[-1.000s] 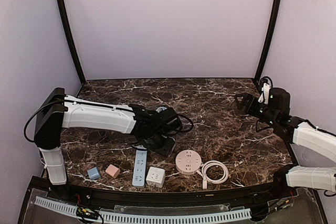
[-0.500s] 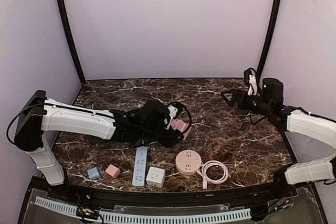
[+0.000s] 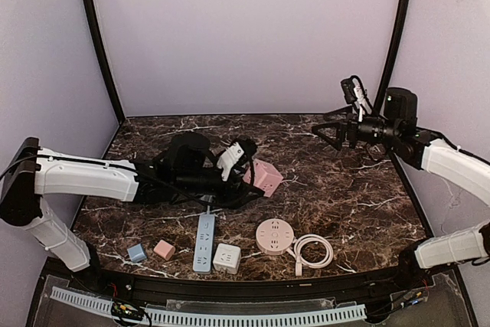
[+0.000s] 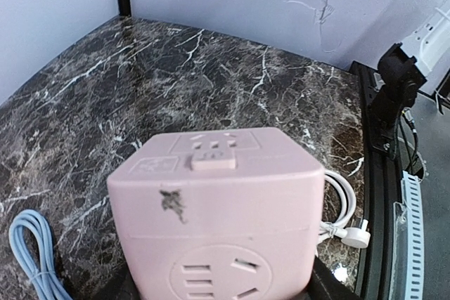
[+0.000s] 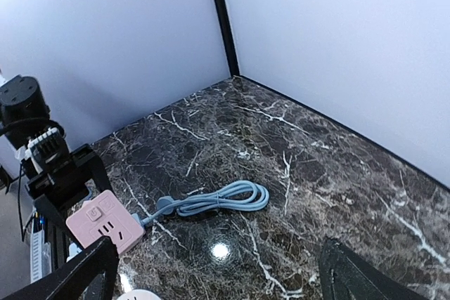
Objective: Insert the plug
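Over the table from above, the left gripper [image 3: 249, 178] is clamped on the pink cube [image 3: 268, 178] near the middle of the marble. The right gripper [image 3: 325, 134] hangs high at the far right, jaws spread wide and holding nothing. A white plug [image 3: 298, 269] lies at the near edge on its coiled cord, beside the round socket [image 3: 274, 235].

Left wrist view now: the cube fills the frame, its socket faces showing and dark fingers at its lower corners. It is lifted well clear of the table. The blue cord [image 4: 31, 251] trails off to one side, and the white plug sits well apart on the other.

Right wrist view: open fingers [image 5: 74, 275] frame the scene, with cube and blue cord far below.

My read: this is the step of passing the cube to the right gripper, and no plug is picked up yet. Next, the right arm needs to reach the cube and grip it, then the left gripper lets go.
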Tool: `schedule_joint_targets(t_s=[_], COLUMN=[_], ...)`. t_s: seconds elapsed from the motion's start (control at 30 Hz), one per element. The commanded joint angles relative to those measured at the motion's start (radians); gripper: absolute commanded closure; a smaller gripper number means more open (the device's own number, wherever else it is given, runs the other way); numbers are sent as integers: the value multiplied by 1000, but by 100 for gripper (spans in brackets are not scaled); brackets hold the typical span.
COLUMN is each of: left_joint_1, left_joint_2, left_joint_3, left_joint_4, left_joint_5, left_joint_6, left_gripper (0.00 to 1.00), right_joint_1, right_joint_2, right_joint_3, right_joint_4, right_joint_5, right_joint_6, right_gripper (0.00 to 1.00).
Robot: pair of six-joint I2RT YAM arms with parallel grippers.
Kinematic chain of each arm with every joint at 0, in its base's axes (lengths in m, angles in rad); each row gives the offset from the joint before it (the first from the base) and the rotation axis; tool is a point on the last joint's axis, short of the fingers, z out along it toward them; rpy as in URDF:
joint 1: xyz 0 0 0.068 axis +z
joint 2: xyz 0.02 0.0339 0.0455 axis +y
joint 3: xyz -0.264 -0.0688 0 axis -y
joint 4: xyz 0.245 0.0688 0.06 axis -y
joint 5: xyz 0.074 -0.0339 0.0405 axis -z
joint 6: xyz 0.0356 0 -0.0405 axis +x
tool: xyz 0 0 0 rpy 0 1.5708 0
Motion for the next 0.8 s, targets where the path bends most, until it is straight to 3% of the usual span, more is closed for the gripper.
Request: schedule_joint_targets(t_s=[0.0, 0.17, 0.33, 0.6, 0.77], left_joint_1=[55, 84, 86, 86, 85], left_joint_2=[-98, -141, -168, -185, -179], left_joint_3=[-49, -73, -78, -82, -72], left_joint_4=[48, 33, -12, -38, -58], left_joint_5=[250, 417, 472, 488, 476], left_joint_6=[124, 186, 227, 247, 270], left_gripper=[93, 92, 91, 91, 91], right_joint_1=[22, 180, 355, 520, 563], right_joint_2=[34, 78, 173, 227, 263], right_joint_3=[120, 231, 353, 429, 451], right_joint_4=[-197, -380, -550, -620, -649], right_joint_5=[-181, -166, -31, 80, 114], right_joint_6=[-252, -427, -532, -541, -519], right_gripper=[1, 1, 1, 3, 5])
